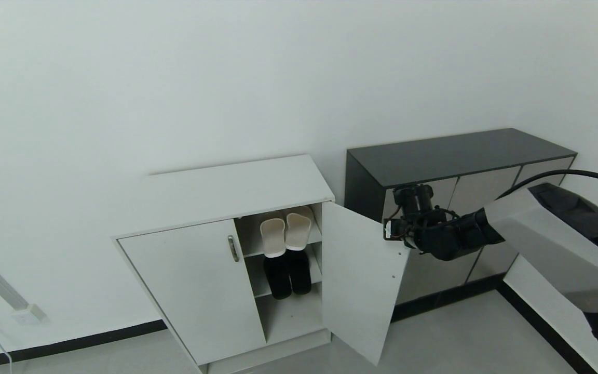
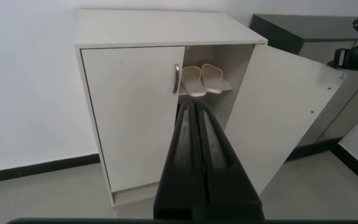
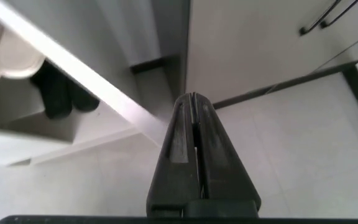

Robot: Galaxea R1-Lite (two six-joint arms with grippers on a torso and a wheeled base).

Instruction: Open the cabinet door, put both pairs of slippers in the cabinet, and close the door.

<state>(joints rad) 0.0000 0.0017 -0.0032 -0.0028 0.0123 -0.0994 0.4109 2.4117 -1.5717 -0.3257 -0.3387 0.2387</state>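
We find the white cabinet [image 1: 236, 187] with its left door [image 1: 190, 291] shut and its right door [image 1: 361, 280] swung wide. A cream pair of slippers [image 1: 284, 234] lies on the upper shelf, a black pair [image 1: 288, 275] on the shelf beneath. The floor [image 1: 460, 337] is pale grey and the wall [image 1: 226, 78] white with black skirting [image 1: 70, 345]. A dark-topped sideboard [image 1: 460, 153] stands just beside the cabinet. Each pair lies side by side, long axes running front to back; toe direction we cannot tell. The right gripper [image 3: 192, 98] sits at the open door's free edge and the left gripper [image 2: 196, 104] faces the cabinet. Both have their fingers pressed together, holding nothing.
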